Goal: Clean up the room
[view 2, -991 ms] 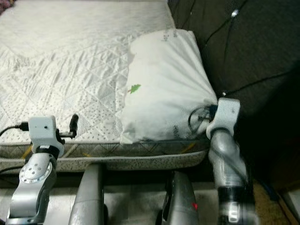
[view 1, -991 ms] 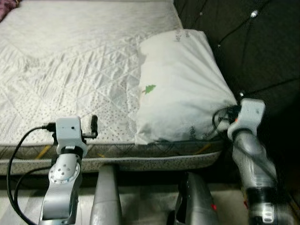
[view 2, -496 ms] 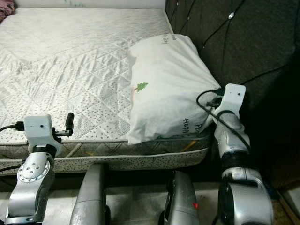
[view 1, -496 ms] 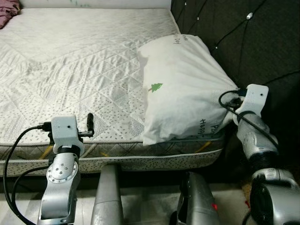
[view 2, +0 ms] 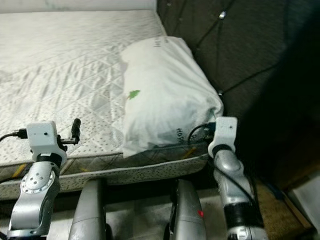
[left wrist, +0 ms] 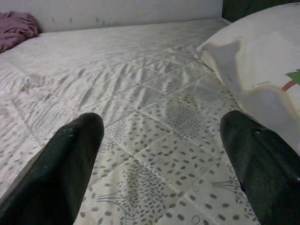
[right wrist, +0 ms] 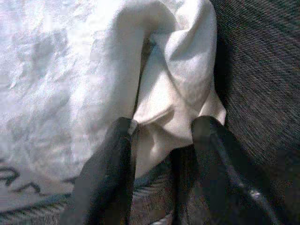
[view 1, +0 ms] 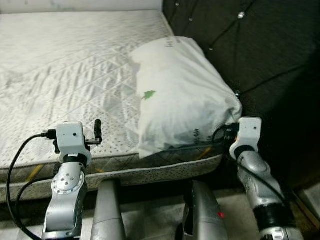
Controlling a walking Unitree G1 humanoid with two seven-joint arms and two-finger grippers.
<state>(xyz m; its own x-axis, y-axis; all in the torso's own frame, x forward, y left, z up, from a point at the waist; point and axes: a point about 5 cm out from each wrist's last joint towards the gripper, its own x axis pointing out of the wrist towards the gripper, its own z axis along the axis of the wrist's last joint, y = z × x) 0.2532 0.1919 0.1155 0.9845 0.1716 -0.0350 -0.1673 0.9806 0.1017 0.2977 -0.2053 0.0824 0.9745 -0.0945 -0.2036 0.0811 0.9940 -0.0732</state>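
Note:
A white pillow [view 1: 180, 95] with a small green tree print lies on the bed's right end, against the dark headboard. My right gripper [view 1: 227, 134] is at its near right corner by the mattress edge. In the right wrist view the two fingers [right wrist: 112, 159] stand part open around the bunched corner cloth of the pillow [right wrist: 164, 84]. My left gripper [view 1: 97, 131] hovers over the front edge of the mattress, left of the pillow. Its fingers [left wrist: 70, 159] stand open with nothing between them.
The quilted white mattress [view 1: 65, 65] stretches away to the left and back. A dark tufted headboard [view 1: 270, 60] rises on the right. A pink cloth [left wrist: 16, 28] lies at the far end of the bed. My own legs [view 1: 107, 210] stand against the bed front.
The view has swung a little, shifting the bed leftward. My right gripper has dropped lower, toward the bed's front edge, still at the pillow's corner. The left arm has held still.

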